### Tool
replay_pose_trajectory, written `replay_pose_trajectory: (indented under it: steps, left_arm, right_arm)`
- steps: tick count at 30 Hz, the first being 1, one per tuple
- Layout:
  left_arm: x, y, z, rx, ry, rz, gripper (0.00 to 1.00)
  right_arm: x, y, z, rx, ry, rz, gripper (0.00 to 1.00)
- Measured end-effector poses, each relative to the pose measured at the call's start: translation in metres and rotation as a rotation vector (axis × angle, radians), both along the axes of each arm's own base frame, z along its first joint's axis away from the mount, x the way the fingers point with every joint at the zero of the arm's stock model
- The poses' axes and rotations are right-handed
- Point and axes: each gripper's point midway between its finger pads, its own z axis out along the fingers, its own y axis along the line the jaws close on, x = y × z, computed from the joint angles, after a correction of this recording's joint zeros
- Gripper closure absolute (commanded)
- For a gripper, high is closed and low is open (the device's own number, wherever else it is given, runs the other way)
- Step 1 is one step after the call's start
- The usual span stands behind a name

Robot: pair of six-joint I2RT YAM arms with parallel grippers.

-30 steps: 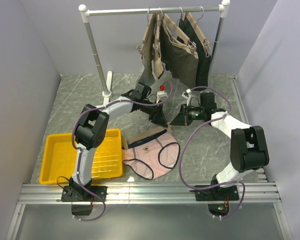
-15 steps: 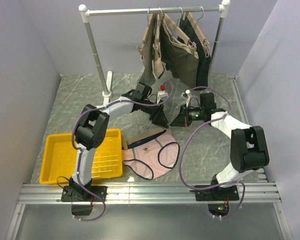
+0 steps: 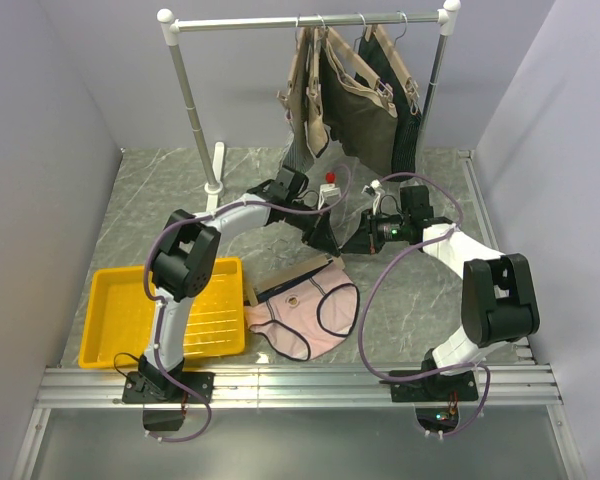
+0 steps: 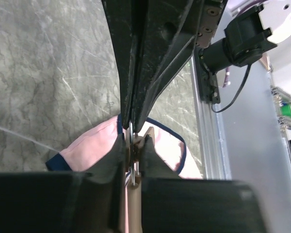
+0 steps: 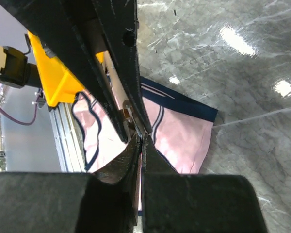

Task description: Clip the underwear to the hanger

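Pale pink underwear (image 3: 305,315) lies flat on the grey marbled table (image 3: 180,200), just right of the yellow tray (image 3: 110,320), with its navy waistband on the far side. The tan hanger (image 3: 292,275) rests along that waistband. Its long axis runs diagonally from the tray's corner up and to the right, and both my arms meet over that far right end.

From the left wrist camera, my left gripper (image 3: 327,243) has its jaws drawn close onto the hanger's end, with the wire clip (image 4: 133,162) pinched between them. My right gripper (image 3: 353,240) is fully closed, its tips right at that clip, above the waistband corner. I cannot tell whether it has any fabric nipped.

As I read it, the coming move depends on that corner. The cloth lies on the near side of the clip, directly under the bar, so it has to go into the clip along the bar's axis. The left arm has the clip, and the right arm is the nearer one for feeding the fabric in. The hanger's other clip, by the tray, looks unattended.
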Motion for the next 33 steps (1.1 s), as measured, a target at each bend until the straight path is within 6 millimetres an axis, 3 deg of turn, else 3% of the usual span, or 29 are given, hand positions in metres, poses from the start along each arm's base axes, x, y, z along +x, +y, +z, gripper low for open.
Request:
replay_pose_trajectory:
  steps: [5, 6, 8, 12, 17, 22, 25, 27, 33]
  left_arm:
    - [-0.001, 0.001, 0.003, -0.006, 0.027, 0.000, 1.00]
    - [-0.001, 0.001, 0.003, -0.008, 0.027, -0.002, 1.00]
    - [-0.001, 0.001, 0.003, -0.009, 0.027, -0.003, 1.00]
    - [0.000, 0.002, 0.002, -0.007, 0.018, -0.002, 1.00]
    - [0.003, 0.005, 0.003, -0.008, 0.006, -0.001, 1.00]
    - [0.005, 0.006, 0.004, -0.013, 0.005, 0.003, 1.00]
    - [0.005, 0.006, 0.005, -0.016, 0.006, 0.000, 1.00]
    - [0.004, 0.006, 0.005, -0.018, 0.006, -0.002, 1.00]
    - [0.004, 0.005, 0.006, -0.026, 0.007, -0.007, 1.00]
  right_arm:
    - [0.000, 0.000, 0.001, -0.004, -0.032, 0.015, 1.00]
    - [0.000, 0.000, 0.001, -0.004, -0.034, 0.016, 0.87]
    - [-0.001, -0.001, 0.001, -0.007, -0.031, 0.014, 0.82]
    - [0.000, -0.006, 0.000, -0.020, -0.005, -0.017, 0.57]
    - [0.015, -0.034, -0.002, -0.037, 0.029, -0.131, 0.57]
    - [0.026, -0.057, -0.031, -0.103, 0.159, -0.255, 0.59]
    - [0.020, -0.052, -0.060, -0.158, 0.272, -0.277, 0.57]
    - [0.013, -0.043, -0.074, -0.202, 0.322, -0.273, 0.48]
    - [0.011, -0.016, -0.090, -0.259, 0.376, -0.252, 0.44]
